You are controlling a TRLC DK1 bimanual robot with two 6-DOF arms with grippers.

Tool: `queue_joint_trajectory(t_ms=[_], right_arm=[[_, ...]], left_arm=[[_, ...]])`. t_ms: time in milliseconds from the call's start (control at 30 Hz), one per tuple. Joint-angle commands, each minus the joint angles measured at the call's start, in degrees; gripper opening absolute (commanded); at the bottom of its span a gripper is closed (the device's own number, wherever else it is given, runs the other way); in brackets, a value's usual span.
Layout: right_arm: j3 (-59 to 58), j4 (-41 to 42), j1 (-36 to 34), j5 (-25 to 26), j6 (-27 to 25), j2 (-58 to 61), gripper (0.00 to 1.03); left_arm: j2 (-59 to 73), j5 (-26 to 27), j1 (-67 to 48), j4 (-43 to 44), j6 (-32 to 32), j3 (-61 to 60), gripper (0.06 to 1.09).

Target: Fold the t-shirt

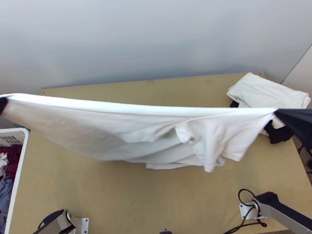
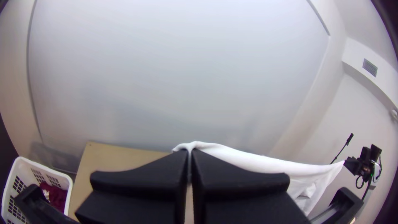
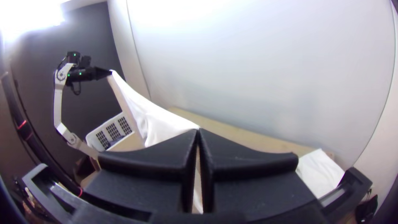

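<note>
White t-shirt [image 1: 114, 138] hangs over the table [image 1: 120, 207], mid-frame, edge taut. Left gripper [image 1: 5, 100], left edge, and right gripper [image 1: 277, 112], right side, pinched closed on opposite ends; looks to me like stretching wrinkles out so it'll lie flat.

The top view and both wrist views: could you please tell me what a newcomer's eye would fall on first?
Probably the white fabric t-shirt, stretched in the air over the light wooden table between the left gripper and the right gripper. Next might come the white plastic basket of dark clothes beside the table's left edge, and the off-white cloth at its far right corner.
</note>
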Motion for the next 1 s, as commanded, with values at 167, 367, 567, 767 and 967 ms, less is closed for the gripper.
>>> queue_joint_trajectory(t_ms=[167,367,567,767,967], right_arm=[[5.14,10.48,-1.08,-0.03,5.19,-3.72,0.03],[3.82,13.03,-3.19,0.15,5.54,-7.85,0.03],[-9.98,18.48,-3.71,0.06,8.09,-14.79,0.03],[-26.24,25.33,-2.22,0.15,9.06,-16.81,0.03],[-51.03,36.14,-2.83,0.32,2.46,-10.92,0.03]], left_arm=[[-12.09,-2.91,1.46,4.23,-6.51,5.19,0.1],[-16.4,-3.26,-0.39,5.64,-8.45,5.54,0.1],[-18.51,-3.26,-3.9,9.68,-8.36,-1.23,0.1],[-22.2,-3.35,-4.87,20.66,-4.58,-24.61,0.1],[-22.99,-3.09,-5.75,43.52,-2.91,-60.82,0.1]])
